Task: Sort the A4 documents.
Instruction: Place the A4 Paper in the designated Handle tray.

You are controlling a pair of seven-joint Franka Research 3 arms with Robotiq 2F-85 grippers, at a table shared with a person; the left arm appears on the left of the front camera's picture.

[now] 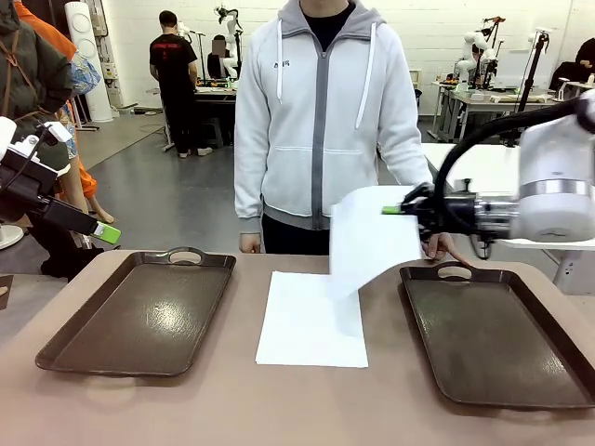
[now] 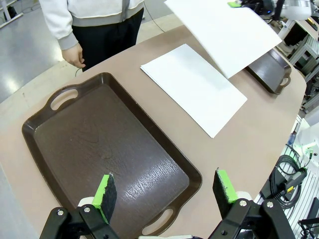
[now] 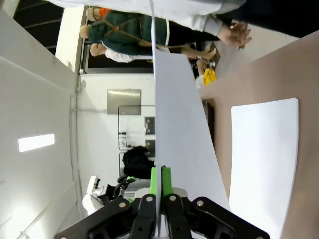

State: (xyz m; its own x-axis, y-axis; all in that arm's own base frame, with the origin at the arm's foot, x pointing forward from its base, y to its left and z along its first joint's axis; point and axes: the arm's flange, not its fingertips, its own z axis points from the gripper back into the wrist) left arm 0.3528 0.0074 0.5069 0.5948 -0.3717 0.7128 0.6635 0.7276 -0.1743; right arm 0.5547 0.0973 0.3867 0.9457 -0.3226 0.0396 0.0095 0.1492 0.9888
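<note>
At your 9 o'clock, the left gripper (image 2: 165, 185) hangs with its jaws wide apart, holding nothing, near the left tray (image 1: 139, 316), whose floor is bare. At 12, one A4 sheet (image 1: 311, 325) lies flat on the table (image 1: 297, 409) between the trays. At 2, the right gripper (image 1: 395, 210) is pinched tight on a second sheet (image 1: 372, 237), lifted beside the bare right tray (image 1: 497, 339).

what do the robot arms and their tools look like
The right arm is white with rounded segments, a silver ring near the wrist, and a black cable arching over it. The left tool and right tool are black and two-fingered, with bright green pads and small visible screws.
</note>
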